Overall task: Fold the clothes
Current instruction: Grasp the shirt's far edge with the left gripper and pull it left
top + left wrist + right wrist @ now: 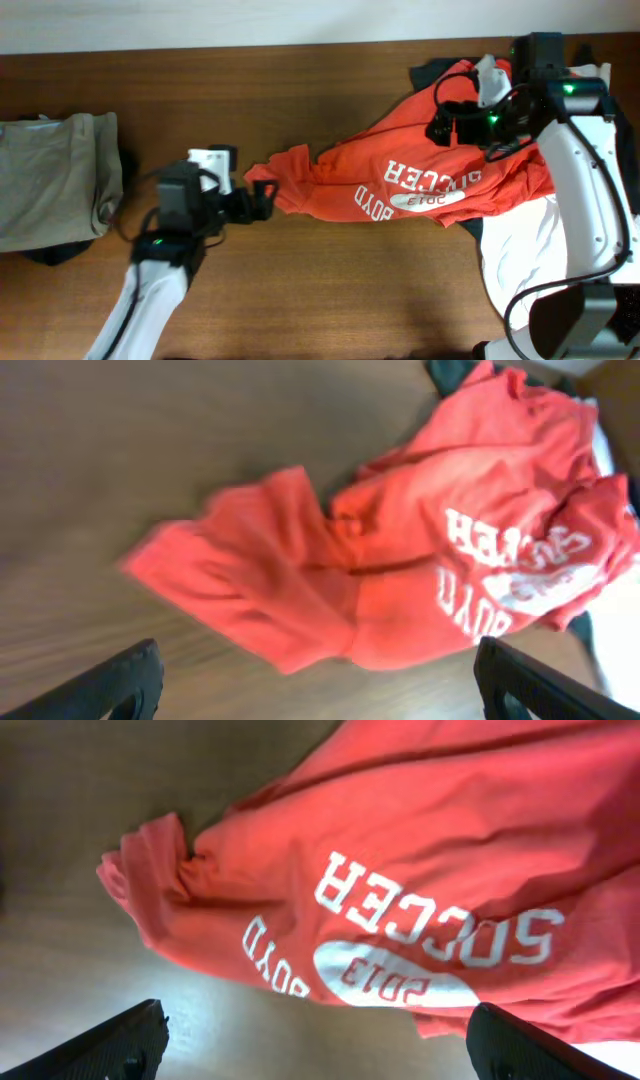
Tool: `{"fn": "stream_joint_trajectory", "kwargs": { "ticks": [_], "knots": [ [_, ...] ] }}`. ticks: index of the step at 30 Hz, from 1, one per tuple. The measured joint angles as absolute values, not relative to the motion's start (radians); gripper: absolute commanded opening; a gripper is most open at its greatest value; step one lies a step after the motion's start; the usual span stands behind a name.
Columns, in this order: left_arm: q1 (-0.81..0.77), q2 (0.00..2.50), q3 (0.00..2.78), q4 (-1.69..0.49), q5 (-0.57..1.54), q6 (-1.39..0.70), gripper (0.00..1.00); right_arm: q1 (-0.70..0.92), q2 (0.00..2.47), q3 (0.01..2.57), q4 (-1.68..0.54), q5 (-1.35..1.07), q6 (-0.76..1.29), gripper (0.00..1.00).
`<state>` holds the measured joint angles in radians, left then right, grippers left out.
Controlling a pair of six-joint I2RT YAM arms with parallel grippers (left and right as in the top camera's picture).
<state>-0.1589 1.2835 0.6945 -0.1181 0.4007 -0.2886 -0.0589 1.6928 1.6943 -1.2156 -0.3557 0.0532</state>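
Red-orange, white-lettered soft cotton T-shirt (420, 175) lay crumpled right of centre on the wooden surface (300, 90), limp and light, likely best pinched at a sleeve hem, while left tool (263, 194) and right tool (445, 122) gaped empty.

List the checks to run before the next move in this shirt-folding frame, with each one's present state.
1. Left claw open and empty: ok.
2. Right claw open and empty: ok.
3. Red T-shirt lying flat: not ok, bunched and creased.
4. Left claw touching the sleeve: no.
5. White shirt clear of the T-shirt: not ok, partly beneath it.
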Motion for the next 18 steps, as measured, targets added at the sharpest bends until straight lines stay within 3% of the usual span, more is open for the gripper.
{"fn": "stream_joint_trajectory", "kwargs": {
  "ticks": [4, 5, 6, 7, 8, 11, 14, 15, 16, 18],
  "knots": [
    [-0.344, 1.551, 0.698, 0.052, 0.415, -0.525, 0.99, -0.090, 1.691, 1.694, -1.246, -0.356, 0.053, 0.99],
    [-0.371, 1.602, 0.699, 0.072, 0.416, -0.584, 0.80, -0.090, 1.691, 1.694, -1.248, -0.356, 0.054, 0.99],
    [-0.397, 1.657, 0.698, 0.113, 0.415, -0.643, 0.37, -0.090, 1.691, 1.694, -1.252, -0.356, 0.053, 0.99],
    [-0.416, 1.703, 0.697, 0.152, 0.408, -0.688, 0.00, -0.090, 1.691, 1.694, -1.253, -0.356, 0.053, 0.98],
    [-0.423, 1.724, 0.696, 0.202, 0.369, -0.712, 0.00, -0.090, 1.691, 1.694, -1.256, -0.356, 0.054, 0.99],
    [-0.386, 1.738, 0.722, 0.322, 0.247, -0.645, 0.00, -0.090, 1.691, 1.694, -1.272, -0.347, 0.053, 0.99],
    [-0.200, 1.684, 0.916, 0.121, 0.208, -0.498, 0.00, -0.090, 1.691, 1.694, -1.285, -0.299, 0.053, 0.99],
    [-0.104, 1.665, 1.012, 0.088, 0.197, -0.458, 0.13, -0.090, 1.691, 1.694, -1.286, -0.290, 0.053, 0.99],
    [-0.047, 1.660, 1.064, 0.086, 0.175, -0.440, 0.54, -0.090, 1.691, 1.694, -1.287, -0.287, 0.053, 0.99],
    [0.103, 1.661, 1.175, 0.121, 0.104, -0.412, 0.99, -0.090, 1.691, 1.694, -1.286, -0.284, 0.053, 0.99]
  ]
}}
